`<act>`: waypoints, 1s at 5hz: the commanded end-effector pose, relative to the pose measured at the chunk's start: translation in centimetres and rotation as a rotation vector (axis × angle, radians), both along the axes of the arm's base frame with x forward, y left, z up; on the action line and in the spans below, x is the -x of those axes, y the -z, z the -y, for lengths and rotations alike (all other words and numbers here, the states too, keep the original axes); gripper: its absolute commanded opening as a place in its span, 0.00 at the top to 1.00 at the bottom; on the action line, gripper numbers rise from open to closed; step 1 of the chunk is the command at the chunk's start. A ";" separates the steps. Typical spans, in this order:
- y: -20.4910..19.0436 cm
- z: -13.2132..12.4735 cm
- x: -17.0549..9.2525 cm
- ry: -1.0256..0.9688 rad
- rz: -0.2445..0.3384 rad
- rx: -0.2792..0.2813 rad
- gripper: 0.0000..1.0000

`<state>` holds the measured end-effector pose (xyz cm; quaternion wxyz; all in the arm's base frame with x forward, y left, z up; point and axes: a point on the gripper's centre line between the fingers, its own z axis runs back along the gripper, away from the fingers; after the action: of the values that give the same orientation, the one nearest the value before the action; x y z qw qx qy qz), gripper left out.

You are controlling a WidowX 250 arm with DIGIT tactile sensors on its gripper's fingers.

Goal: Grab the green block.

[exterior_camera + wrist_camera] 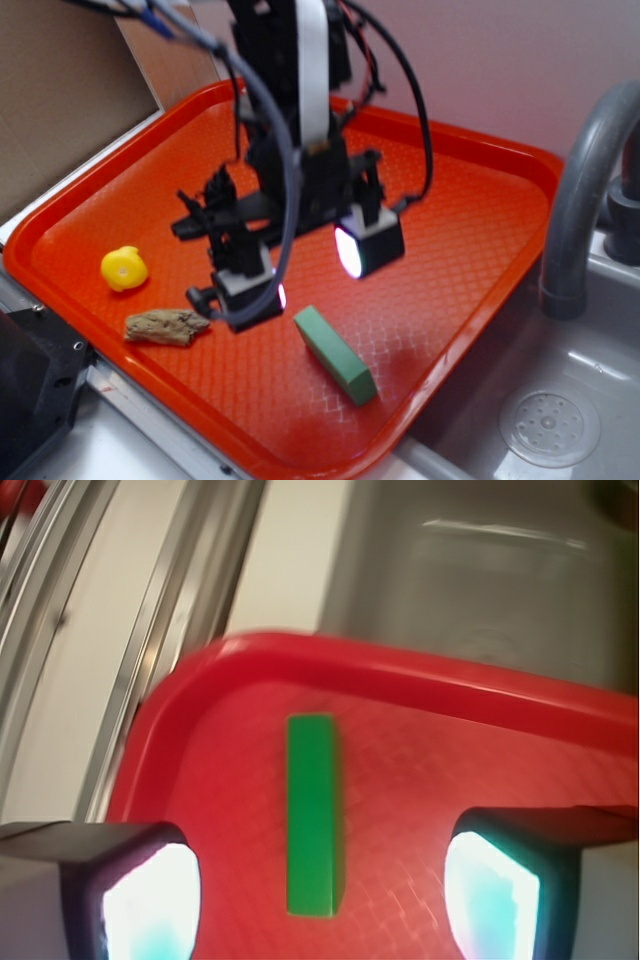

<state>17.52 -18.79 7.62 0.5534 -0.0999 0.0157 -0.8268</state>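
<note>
The green block [336, 354] is a pale green bar lying flat on the red tray [440, 180] near its front edge. In the wrist view the green block [313, 812] runs lengthwise away from me, its near end between my two fingers. My gripper [312, 270] hangs above the tray just behind the block, open and empty, with its lit pads [350, 252] wide apart. In the wrist view the gripper [320, 905] straddles the block's near end without touching it.
A yellow round toy [124, 268] and a brown rough lump [166, 327] lie at the tray's left front. A grey faucet [580, 200] and a sink with a drain [548, 427] are to the right. A cardboard panel [60, 90] stands at the back left.
</note>
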 end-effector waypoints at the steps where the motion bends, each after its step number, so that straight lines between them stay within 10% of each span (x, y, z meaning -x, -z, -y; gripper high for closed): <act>1: 2.4 -1.7 2.4 0.270 0.035 -0.094 0.00; 3: 4.7 -0.3 3.2 0.211 0.063 -0.193 0.00; 4: 5.2 -0.3 3.4 0.184 0.079 -0.198 1.00; 5: 5.3 -0.3 3.4 0.187 0.083 -0.197 1.00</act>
<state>16.59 -20.59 2.16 0.4904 -0.0080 0.0740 -0.8683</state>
